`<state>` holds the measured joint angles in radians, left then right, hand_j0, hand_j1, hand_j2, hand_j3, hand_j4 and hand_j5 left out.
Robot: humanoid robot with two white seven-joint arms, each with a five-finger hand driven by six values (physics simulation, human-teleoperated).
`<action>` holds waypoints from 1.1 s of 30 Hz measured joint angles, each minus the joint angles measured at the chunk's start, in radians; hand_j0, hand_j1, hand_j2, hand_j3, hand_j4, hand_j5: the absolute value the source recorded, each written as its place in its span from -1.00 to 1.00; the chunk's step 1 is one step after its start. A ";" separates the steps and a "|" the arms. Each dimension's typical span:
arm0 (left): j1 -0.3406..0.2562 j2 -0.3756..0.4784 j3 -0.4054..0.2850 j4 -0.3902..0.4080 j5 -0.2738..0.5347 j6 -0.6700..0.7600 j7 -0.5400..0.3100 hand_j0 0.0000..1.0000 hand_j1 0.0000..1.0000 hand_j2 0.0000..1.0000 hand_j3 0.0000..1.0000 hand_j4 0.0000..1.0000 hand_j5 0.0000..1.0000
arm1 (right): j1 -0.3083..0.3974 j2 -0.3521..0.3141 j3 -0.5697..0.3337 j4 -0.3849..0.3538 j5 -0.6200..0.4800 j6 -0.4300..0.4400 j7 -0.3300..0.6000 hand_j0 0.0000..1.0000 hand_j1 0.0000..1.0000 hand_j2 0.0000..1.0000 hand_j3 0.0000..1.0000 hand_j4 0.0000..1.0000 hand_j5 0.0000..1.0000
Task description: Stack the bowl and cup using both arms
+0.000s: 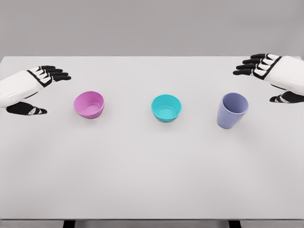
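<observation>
Bg wall [152, 26] is showing as plain flat grey across the full top strip, w/ no seams or texture visible. White table [152, 180] is filling most of the view, far edge running straight left to right just under the wall, near edge sitting at the bottom. Surface is reading matte, slightly off-white. Lighting is coming in soft and even, throwing only faint diffuse shadows on the tabletop. Two dark table supports [69, 223] are poking out below the near edge, one left, one right. Thin grey floor strip is showing between them.
</observation>
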<state>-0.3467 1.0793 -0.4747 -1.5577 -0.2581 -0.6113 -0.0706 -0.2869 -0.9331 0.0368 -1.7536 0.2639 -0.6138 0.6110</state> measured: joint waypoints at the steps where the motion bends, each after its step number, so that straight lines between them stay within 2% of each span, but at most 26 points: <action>1: 0.000 0.000 0.000 0.000 0.000 0.000 0.000 1.00 1.00 1.00 1.00 1.00 1.00 | -0.002 0.000 0.000 0.000 0.000 0.000 0.000 1.00 1.00 1.00 1.00 1.00 1.00; 6: -0.012 0.000 0.001 -0.001 -0.005 0.000 -0.005 1.00 1.00 1.00 1.00 1.00 1.00 | 0.003 0.000 -0.007 -0.001 -0.029 0.000 0.000 1.00 1.00 1.00 1.00 1.00 1.00; 10: -0.031 0.003 -0.007 -0.004 -0.007 0.000 -0.052 1.00 1.00 1.00 1.00 1.00 1.00 | 0.012 -0.007 -0.021 -0.001 -0.036 0.000 0.000 1.00 1.00 1.00 1.00 1.00 1.00; 11: -0.051 0.004 -0.009 -0.005 0.005 0.000 -0.099 1.00 1.00 1.00 1.00 1.00 1.00 | 0.014 -0.009 -0.028 -0.001 -0.037 0.000 0.000 1.00 1.00 1.00 1.00 1.00 1.00; 15: -0.145 0.006 -0.015 -0.009 0.127 -0.001 -0.394 1.00 1.00 1.00 1.00 1.00 1.00 | 0.015 -0.013 -0.056 -0.001 -0.038 0.000 0.000 1.00 1.00 1.00 1.00 1.00 1.00; 16: -0.178 0.006 -0.019 -0.009 0.164 -0.001 -0.435 1.00 1.00 1.00 1.00 1.00 1.00 | 0.020 -0.013 -0.070 -0.001 -0.038 0.000 0.001 1.00 1.00 1.00 1.00 1.00 1.00; 18: -0.236 0.000 -0.038 -0.009 0.215 -0.001 -0.486 1.00 1.00 1.00 1.00 1.00 1.00 | 0.084 -0.014 -0.098 -0.001 -0.035 -0.001 0.001 1.00 1.00 1.00 1.00 1.00 1.00; 21: -0.395 -0.024 -0.128 0.003 0.252 -0.004 -0.521 1.00 1.00 1.00 1.00 1.00 1.00 | 0.101 -0.019 -0.145 -0.001 -0.030 0.000 0.001 1.00 1.00 1.00 1.00 1.00 1.00; 22: -0.458 -0.029 -0.180 0.013 0.281 0.001 -0.526 1.00 1.00 1.00 1.00 1.00 1.00 | 0.101 -0.021 -0.160 -0.001 -0.029 0.000 0.001 1.00 1.00 1.00 1.00 1.00 1.00; 23: -0.555 -0.034 -0.253 0.028 0.303 -0.003 -0.531 1.00 1.00 1.00 1.00 1.00 1.00 | 0.100 -0.024 -0.174 -0.001 -0.028 0.000 0.000 1.00 1.00 1.00 1.00 1.00 1.00; 25: -0.653 -0.040 -0.396 0.058 0.377 0.000 -0.535 1.00 1.00 1.00 1.00 1.00 1.00 | 0.101 -0.028 -0.193 -0.001 -0.028 0.000 0.000 1.00 1.00 1.00 1.00 1.00 1.00; 28: -0.707 -0.059 -0.542 0.081 0.458 -0.001 -0.539 1.00 1.00 1.00 1.00 1.00 1.00 | 0.101 -0.032 -0.208 -0.001 -0.027 0.000 0.000 1.00 1.00 1.00 1.00 1.00 1.00; 30: -0.712 -0.087 -0.588 0.087 0.484 0.037 -0.540 1.00 1.00 1.00 1.00 1.00 1.00 | 0.101 -0.042 -0.213 -0.001 -0.027 0.000 0.000 1.00 1.00 1.00 1.00 1.00 1.00; 33: -0.716 -0.117 -0.620 0.084 0.495 0.131 -0.540 1.00 1.00 1.00 1.00 1.00 1.00 | 0.113 -0.054 -0.216 -0.001 -0.027 0.000 0.000 1.00 1.00 1.00 1.00 1.00 1.00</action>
<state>-1.0631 0.9621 -1.0948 -1.4734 0.2373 -0.4804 -0.6109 -0.1734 -0.9869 -0.1793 -1.7548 0.2370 -0.6140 0.6115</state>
